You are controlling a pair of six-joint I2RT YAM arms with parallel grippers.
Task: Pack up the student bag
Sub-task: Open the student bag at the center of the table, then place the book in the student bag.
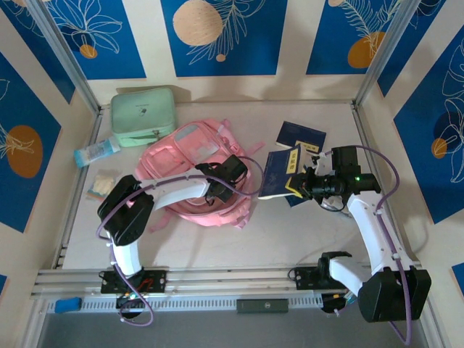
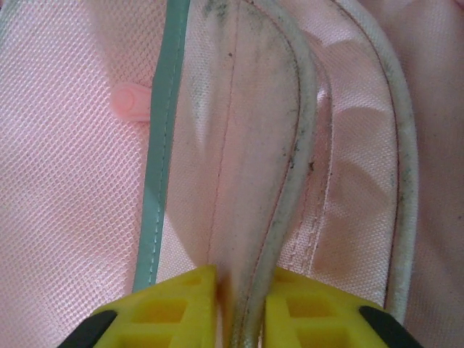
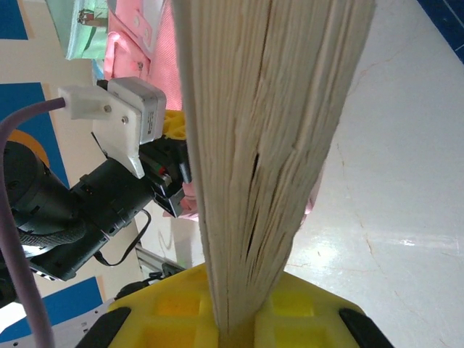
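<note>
left gripper (image 2: pixel 239 308) pinches the student bag (image 1: pixel 177 156) by its piped edge; right gripper (image 3: pixel 235 326) clamps a book (image 3: pixel 268 145) on edge just right of the bag

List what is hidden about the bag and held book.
- student bag opening: top view, left arm covers it; left wrist view, too close behind the left gripper.
- book title: right wrist view faces page edges; top view, too small.
- right gripper pads: right wrist view, book covers them.
</note>
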